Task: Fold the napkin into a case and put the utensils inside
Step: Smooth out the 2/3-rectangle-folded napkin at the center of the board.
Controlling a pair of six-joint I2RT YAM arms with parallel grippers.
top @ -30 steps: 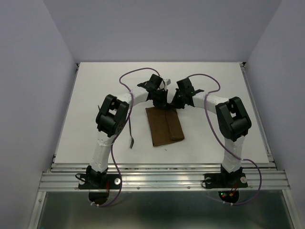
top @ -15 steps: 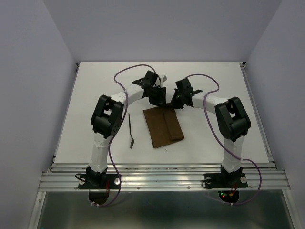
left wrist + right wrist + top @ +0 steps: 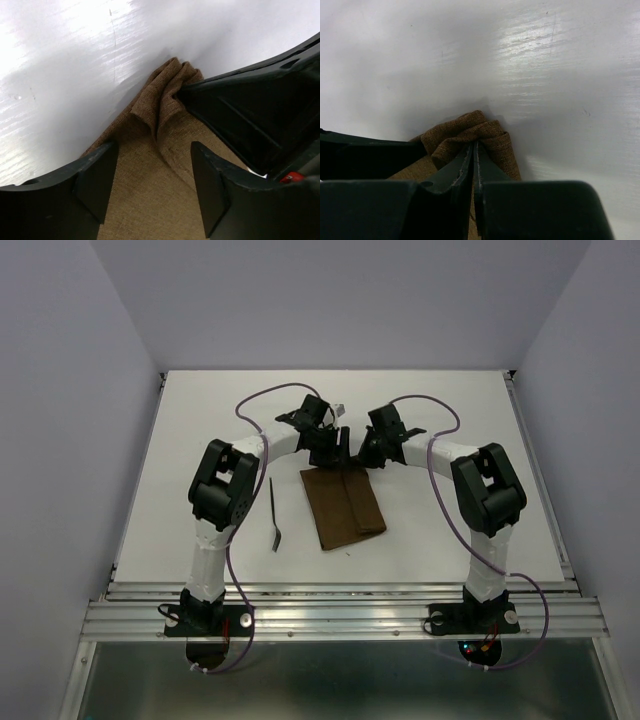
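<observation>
Bright, even light; glare streaks the table [image 3: 545, 40], soft shadows.

Left arm [image 3: 222, 490] and right arm [image 3: 487, 490] reach toward 12 o'clock, wrists angled inward. Left gripper [image 3: 152, 175] jaws apart; right gripper [image 3: 474, 160] jaws pinched on the napkin [image 3: 455, 132].

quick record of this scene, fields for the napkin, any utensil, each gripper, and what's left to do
napkin: brown, folded, lying on the table, far edge bunched
utensil: one in view, on the table left of the napkin, apart from it
left gripper: open, over the napkin's far edge
right gripper: shut on the napkin's bunched far edge
left to do: utensil not yet inside
</observation>
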